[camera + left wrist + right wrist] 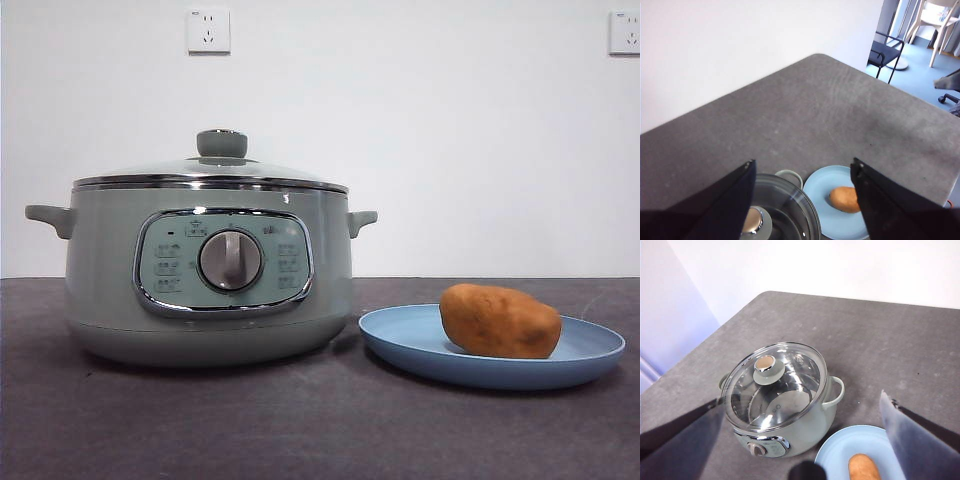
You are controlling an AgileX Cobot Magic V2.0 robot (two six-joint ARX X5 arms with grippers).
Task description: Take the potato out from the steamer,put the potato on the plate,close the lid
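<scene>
L gripper [802,200]: high above the table, jaws spread wide, nothing between them; looks down on lid and plate. Not seen in front view.
R gripper [802,440]: also raised well clear, jaws wide apart, empty; pot and plate below it.
Steamer [210,270]: sage-green pot w/ two side handles, chrome-framed panel, silver dial [230,261] facing the front cam. Stands on table [300,430], dark grey.
Lid [215,170]: glass dome, chrome rim, green knob [221,143] on top; seated on steamer, closed. Inside of pot not clear through the glass.
Plate [400,345]: light blue, shallow, at 3 o'clock of steamer in front view, just beside it, rim close to the pot base.
Potato [500,321]: orange-brown, lying on its side on plate, toward plate's 3 o'clock half.
Bkgd: white wall, two sockets [208,30]; black chair [887,52] beyond table in L wrist view.
</scene>
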